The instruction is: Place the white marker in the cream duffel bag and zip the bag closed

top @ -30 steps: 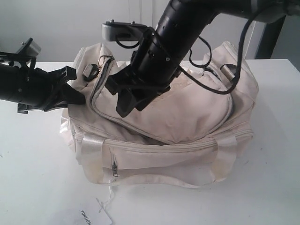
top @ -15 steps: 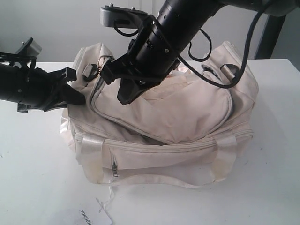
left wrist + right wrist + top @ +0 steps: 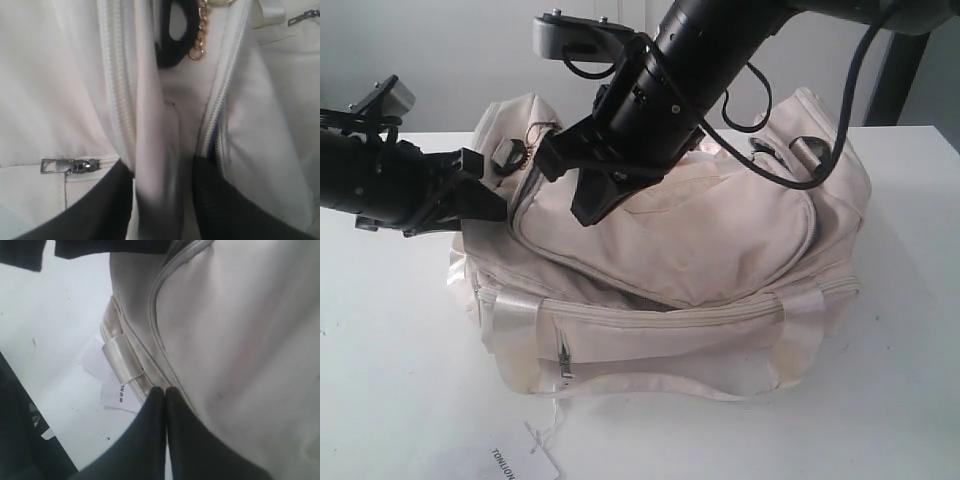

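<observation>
While left gripper (image 3: 162, 167) pinches a fold at the left end of the cream duffel bag (image 3: 720, 240), likely bracing it for zipping, right gripper (image 3: 165, 391) hovers pressed together above the flap; white marker unseen, presumably inside.

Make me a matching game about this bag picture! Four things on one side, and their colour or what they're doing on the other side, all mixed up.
Things:
1 chain pull
2 small zipper pull
3 paper tag
4 right gripper

Matches:
A lying on the table
B gold
C fingers pressed shut, nothing between
D silver

Pairs: 1-B, 2-D, 3-A, 4-C
</observation>
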